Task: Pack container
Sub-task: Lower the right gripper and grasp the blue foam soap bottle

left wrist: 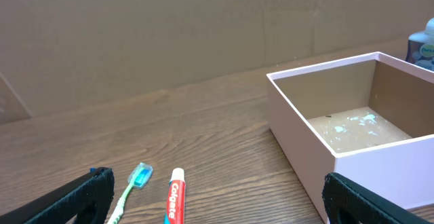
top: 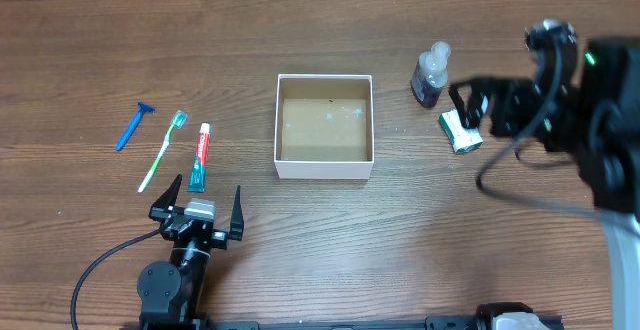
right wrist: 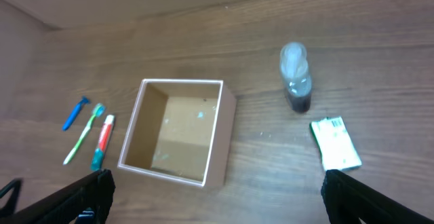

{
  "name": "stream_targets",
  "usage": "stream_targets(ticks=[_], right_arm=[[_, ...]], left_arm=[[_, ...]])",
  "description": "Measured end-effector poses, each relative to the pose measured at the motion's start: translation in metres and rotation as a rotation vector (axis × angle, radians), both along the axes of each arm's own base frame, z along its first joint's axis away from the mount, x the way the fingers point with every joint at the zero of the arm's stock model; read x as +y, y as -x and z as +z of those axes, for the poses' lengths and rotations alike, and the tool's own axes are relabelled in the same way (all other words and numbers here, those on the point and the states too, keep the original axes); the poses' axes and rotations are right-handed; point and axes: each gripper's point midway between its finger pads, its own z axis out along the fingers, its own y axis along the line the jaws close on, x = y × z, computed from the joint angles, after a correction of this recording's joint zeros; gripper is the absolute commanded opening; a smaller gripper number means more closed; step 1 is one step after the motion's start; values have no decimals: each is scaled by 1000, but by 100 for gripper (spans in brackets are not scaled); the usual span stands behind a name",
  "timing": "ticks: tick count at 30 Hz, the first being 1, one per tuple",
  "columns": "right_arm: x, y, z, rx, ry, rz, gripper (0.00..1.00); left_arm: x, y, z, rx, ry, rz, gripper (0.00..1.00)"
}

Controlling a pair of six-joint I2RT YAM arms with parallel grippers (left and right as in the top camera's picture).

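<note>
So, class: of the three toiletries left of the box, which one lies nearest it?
The toothpaste, the red-and-teal tube with a white cap; the green toothbrush and blue razor lie farther left of the box.

Our left gripper (top: 198, 203) sits near the container's (top: 324, 167) near-left corner, jaws spread wide; our right gripper (top: 476, 105) hangs beyond its right wall, likewise spread.

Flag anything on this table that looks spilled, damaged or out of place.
Nothing spilled or broken. The container sits upright and empty; pale flecks on its brown floor may be stains or glare. The green-and-white carton lies flat, slightly askew.
</note>
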Motion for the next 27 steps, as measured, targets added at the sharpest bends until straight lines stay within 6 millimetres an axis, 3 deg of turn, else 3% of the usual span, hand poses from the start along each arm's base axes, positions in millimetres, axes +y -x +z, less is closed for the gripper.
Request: stream_targets(ticks=[5,8,15,22,27], right_arm=[[-7,-65,-47,67,53,-34,96],[-14,-100,-92,135,115,-48,96],[-22,-140,-147,168,228,1,96],[-21,-166,-175,137,302,52,96],[-9,-182,-191,112,323,79,95]], left_arm=[[0,0,0,0,0,0,100],[0,0,0,0,0,0,100],[0,0,0,0,0,0,100],[0,0,0,0,0,0,100],[0,0,0,0,0,0,100]])
